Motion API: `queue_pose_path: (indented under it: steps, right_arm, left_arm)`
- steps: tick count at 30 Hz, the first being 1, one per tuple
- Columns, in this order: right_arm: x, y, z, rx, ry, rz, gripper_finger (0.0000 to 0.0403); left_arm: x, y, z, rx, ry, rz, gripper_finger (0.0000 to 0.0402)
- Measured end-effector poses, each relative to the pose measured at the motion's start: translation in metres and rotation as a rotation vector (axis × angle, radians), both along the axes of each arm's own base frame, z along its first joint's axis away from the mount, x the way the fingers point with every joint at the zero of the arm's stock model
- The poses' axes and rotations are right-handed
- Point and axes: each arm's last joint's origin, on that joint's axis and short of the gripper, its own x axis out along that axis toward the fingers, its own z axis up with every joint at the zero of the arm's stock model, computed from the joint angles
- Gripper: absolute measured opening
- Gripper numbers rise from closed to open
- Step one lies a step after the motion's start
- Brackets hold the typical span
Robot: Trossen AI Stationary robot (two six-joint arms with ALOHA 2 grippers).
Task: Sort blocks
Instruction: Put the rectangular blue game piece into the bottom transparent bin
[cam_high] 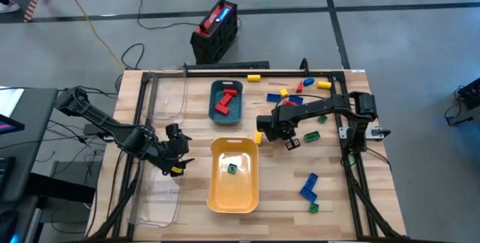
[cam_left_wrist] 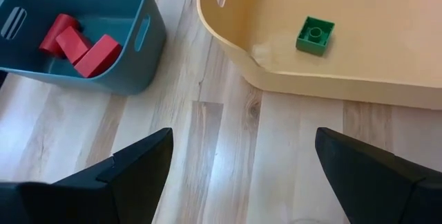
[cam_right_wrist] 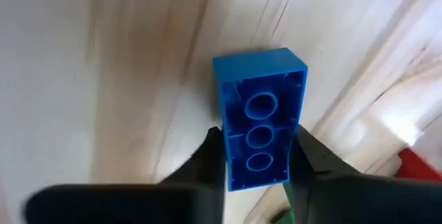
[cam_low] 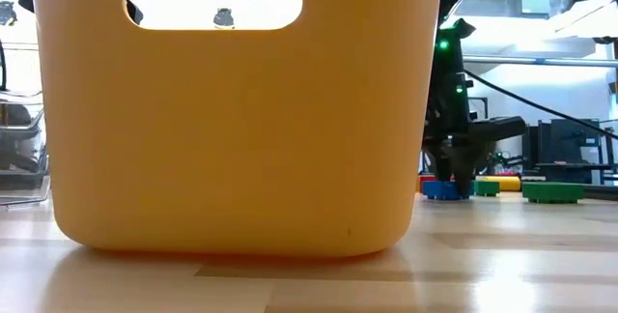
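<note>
Blue block [cam_right_wrist: 259, 117] clenched in right gripper [cam_right_wrist: 257, 156] jaws, bare wood around, left gripper [cam_left_wrist: 242, 162] jaws released.

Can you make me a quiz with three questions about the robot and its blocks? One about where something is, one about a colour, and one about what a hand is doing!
1. Where do the red blocks lie?
A. In the teal tray
B. In the yellow tray
C. On the floor

2. What colour is the single block in the yellow tray?
A. Red
B. Green
C. Blue

3. What is the right gripper doing?
A. Standing open over the teal tray
B. Holding a red block
C. Its fingers press both sides of a blue block

Answers:
1. A: the left wrist view shows the red blocks inside the teal tray.
2. B: the left wrist view shows one green block on the yellow tray's floor.
3. C: the right wrist view shows a dark finger on each side of the blue block.

The left gripper waits open beside the trays.
</note>
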Motion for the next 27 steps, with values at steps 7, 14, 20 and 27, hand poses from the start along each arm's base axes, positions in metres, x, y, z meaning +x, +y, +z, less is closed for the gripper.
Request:
queue_pose_path:
  steps: [7, 14, 20, 27]
  right_arm:
    - [0.008, 0.001, 0.025, -0.002, -0.044, -0.08, 0.0079]
    - [0.008, 0.014, 0.102, -0.061, -0.304, -0.13, 0.0079]
    - [0.007, 0.039, 0.157, -0.034, -0.532, -0.169, 0.008]
    - [0.017, 0.062, 0.193, 0.156, -0.733, -0.217, 0.0081]
  left_arm:
    - [0.0, 0.0, 0.0, 0.066, 0.019, -0.059, 0.0347]
    - [0.003, 0.001, 0.005, 0.168, -0.017, -0.062, 0.0347]
    - [0.006, 0.003, 0.019, 0.428, -0.027, -0.122, 0.0347]
    - [0.02, -0.006, 0.035, 0.642, -0.095, -0.355, 0.0347]
